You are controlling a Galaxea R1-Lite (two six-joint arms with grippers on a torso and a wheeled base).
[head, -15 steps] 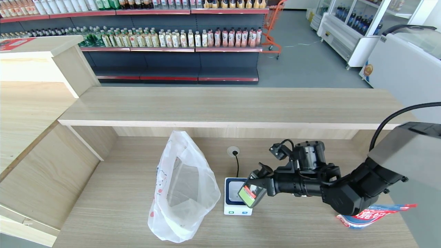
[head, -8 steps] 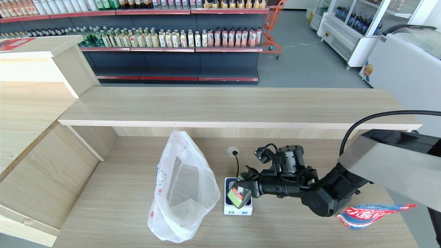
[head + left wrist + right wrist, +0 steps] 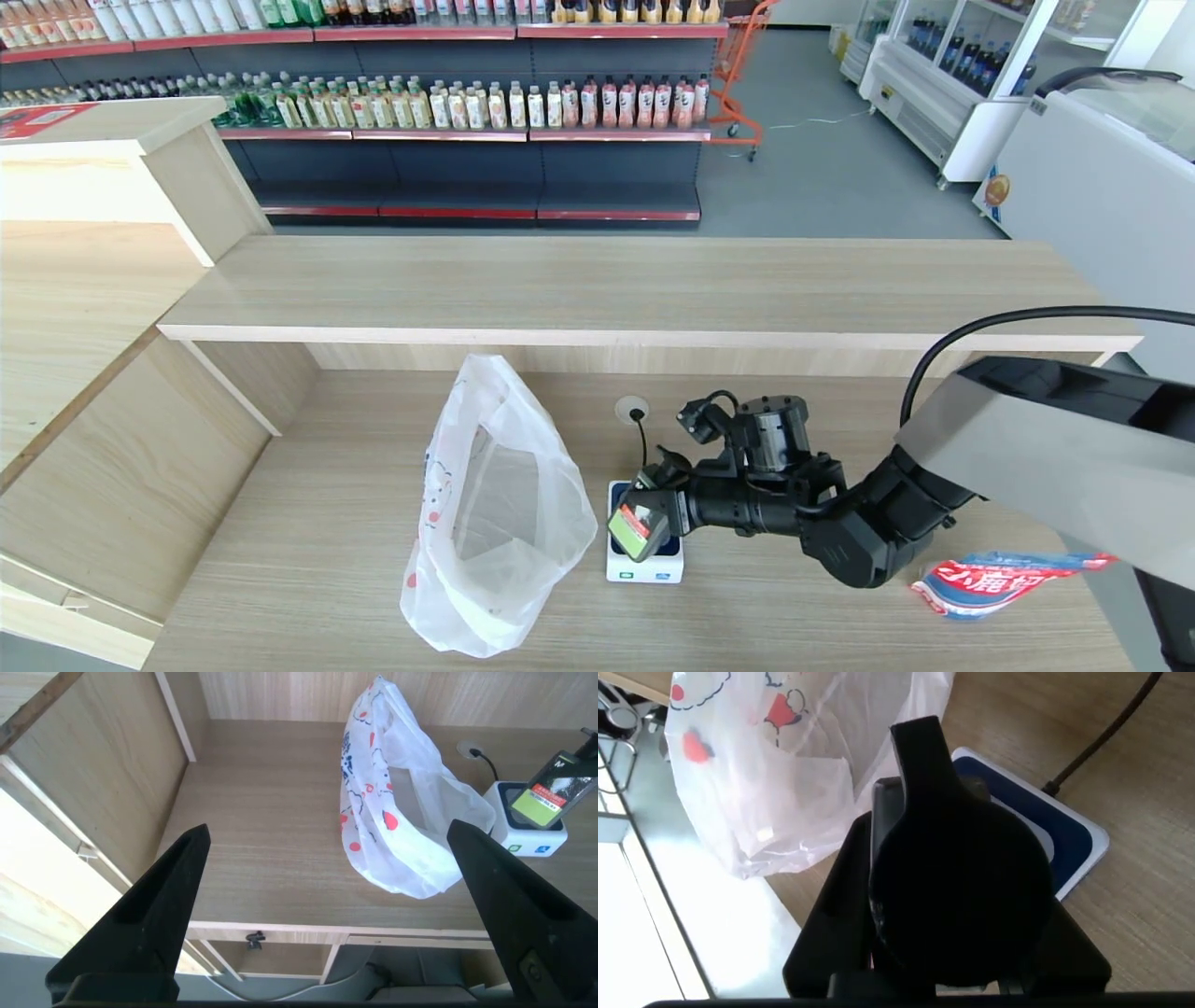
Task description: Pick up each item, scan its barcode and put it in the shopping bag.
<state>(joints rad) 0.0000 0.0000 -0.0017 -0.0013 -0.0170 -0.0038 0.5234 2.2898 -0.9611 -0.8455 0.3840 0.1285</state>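
- Over the scanner (image 3: pixel 644 565) at the middle of the tabletop (image 3: pixel 308 560), the right end effector (image 3: pixel 656 506) is clenched on a small packet (image 3: pixel 634 532) with a green and red label. The packet is tilted just above the scanner's blue face.
- The white shopping bag (image 3: pixel 495 523) stands open just beside the scanner, at its nine o'clock.
- A red and blue snack pouch (image 3: pixel 1008 583) lies well apart, at the scanner's four o'clock.
- The left end effector (image 3: pixel 329 835) hangs released, fingers spread wide, by the tabletop's near edge.
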